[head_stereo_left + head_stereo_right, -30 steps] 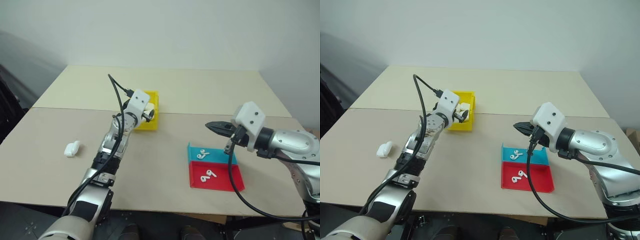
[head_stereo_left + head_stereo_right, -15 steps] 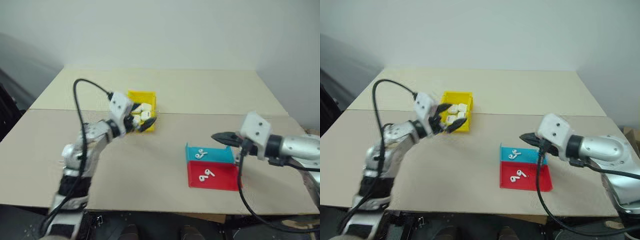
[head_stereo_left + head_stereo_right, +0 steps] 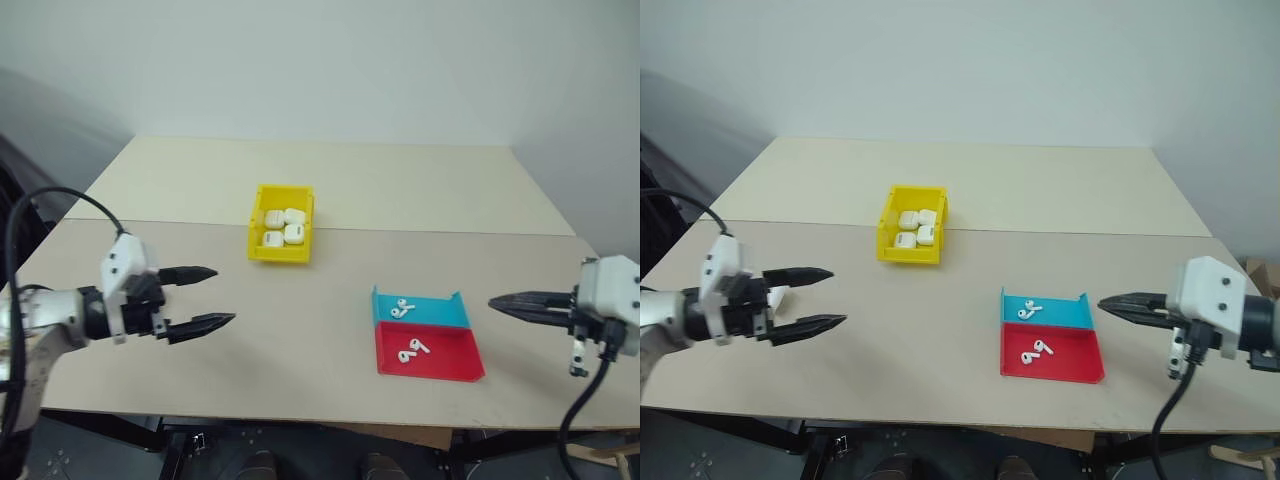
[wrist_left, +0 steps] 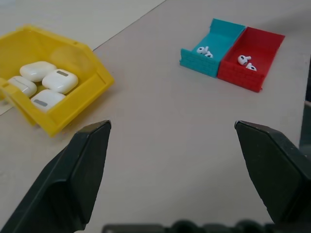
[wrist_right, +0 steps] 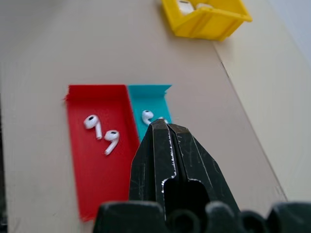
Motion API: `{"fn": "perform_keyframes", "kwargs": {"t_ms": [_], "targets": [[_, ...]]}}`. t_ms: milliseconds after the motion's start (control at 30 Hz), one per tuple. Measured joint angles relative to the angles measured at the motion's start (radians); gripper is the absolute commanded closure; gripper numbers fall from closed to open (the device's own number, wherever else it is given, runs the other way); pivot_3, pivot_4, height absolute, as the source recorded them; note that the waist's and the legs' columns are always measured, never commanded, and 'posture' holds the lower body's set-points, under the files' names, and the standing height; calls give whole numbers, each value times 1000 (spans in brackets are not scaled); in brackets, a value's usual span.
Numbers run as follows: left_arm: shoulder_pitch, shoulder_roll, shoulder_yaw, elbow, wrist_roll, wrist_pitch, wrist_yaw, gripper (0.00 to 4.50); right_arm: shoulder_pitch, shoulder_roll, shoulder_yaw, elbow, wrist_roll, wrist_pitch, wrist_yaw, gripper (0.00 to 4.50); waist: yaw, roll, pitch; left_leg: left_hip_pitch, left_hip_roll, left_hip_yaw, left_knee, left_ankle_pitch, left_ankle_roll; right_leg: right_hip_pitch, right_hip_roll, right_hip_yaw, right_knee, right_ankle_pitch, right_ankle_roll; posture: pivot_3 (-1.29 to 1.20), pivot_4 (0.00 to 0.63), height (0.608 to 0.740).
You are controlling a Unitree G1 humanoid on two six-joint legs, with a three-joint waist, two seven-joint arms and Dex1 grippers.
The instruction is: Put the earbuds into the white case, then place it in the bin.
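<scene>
Currently both arms are pulled back to the sides of the surface (image 3: 330,200), and neither holds anything. My left gripper (image 3: 208,296) has its fingers (image 4: 80,170) spread wide and empty. The right gripper (image 3: 1110,303) has its fingers pressed fully together, tip pointing across toward the trays.

Yellow bin (image 3: 257,242) sits mid-surface, well apart from both grippers, with four white cases (image 3: 283,227) inside. One more white case (image 3: 778,296) lies on the surface just behind my left fingers in the right eye view, partly hidden by them.

Earbuds: one pair in the blue tray (image 3: 440,312), one pair (image 3: 414,349) in the red tray (image 3: 455,362). The trays touch each other; the right fingertip is just beside them, not over them.

Versus a second ago: the left gripper was up at the bin with a case between its fingers; now that case is in the bin and the arm has swung back to the left. The right arm has also retreated away from the trays. Trays, earbuds and bin haven't shifted.
</scene>
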Motion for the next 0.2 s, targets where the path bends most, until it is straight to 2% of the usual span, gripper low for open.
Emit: {"fn": "perform_keyframes", "kwargs": {"t_ms": [200], "targets": [[46, 10, 60, -23, -51, -11, -26, 80, -4, -25, -10, 38, 0, 5, 2, 4500, -2, 0, 0, 1, 1, 1, 0, 0, 0, 0, 0, 1, 0, 0, 0, 0, 150, 740]]}}
